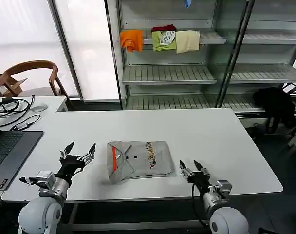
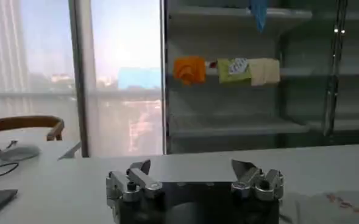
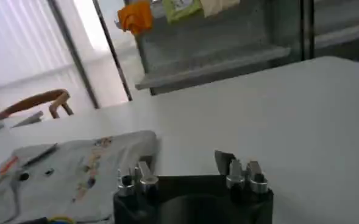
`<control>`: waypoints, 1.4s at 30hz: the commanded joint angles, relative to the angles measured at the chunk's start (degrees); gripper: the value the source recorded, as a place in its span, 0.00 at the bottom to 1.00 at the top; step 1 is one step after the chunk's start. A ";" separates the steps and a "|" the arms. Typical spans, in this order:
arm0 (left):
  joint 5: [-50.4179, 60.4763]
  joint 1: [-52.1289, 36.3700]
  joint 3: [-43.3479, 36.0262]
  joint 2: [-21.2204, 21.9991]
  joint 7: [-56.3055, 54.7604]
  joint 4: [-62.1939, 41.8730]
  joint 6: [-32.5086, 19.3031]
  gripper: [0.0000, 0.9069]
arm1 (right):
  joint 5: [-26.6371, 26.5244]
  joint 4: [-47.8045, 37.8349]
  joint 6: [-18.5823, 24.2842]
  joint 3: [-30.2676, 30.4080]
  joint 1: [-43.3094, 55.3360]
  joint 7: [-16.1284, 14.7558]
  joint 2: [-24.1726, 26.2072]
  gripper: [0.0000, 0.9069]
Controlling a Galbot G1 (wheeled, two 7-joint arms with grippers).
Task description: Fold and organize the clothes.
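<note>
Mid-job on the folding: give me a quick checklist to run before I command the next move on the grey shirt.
1. Shirt folded and lying flat on the table: ok, compact bundle with orange stripe showing.
2. Left gripper open and off the cloth: ok, it is beside the bundle's left edge, apart from it.
3. Right gripper open and off the cloth: ok, near the bundle's right front corner.
4. Laptop away from the left arm's path: ok, it sits farther left.
5. Fold edges even underneath: cannot tell.
</note>
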State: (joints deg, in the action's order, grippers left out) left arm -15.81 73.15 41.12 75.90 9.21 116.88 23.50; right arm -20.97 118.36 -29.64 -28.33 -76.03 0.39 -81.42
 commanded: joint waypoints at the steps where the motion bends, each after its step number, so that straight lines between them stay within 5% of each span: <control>1: -4.07 3.69 2.15 -0.12 0.23 -0.51 -0.28 1.00 | 6.96 0.55 -0.43 -8.03 0.55 -4.05 4.78 1.00; 11: -6.20 5.41 3.37 -0.32 0.36 0.30 -1.19 1.00 | 13.22 0.23 1.40 -8.39 1.88 -6.33 6.06 1.00; 42: -4.82 5.80 2.87 0.93 -0.75 -1.81 -3.30 1.00 | 13.90 0.08 2.59 -6.63 0.80 -2.15 4.52 1.00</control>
State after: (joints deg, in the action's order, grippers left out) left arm -23.76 79.01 44.44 76.83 8.27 116.31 22.11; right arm -7.72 118.61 -26.67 -35.47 -75.53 -3.40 -76.09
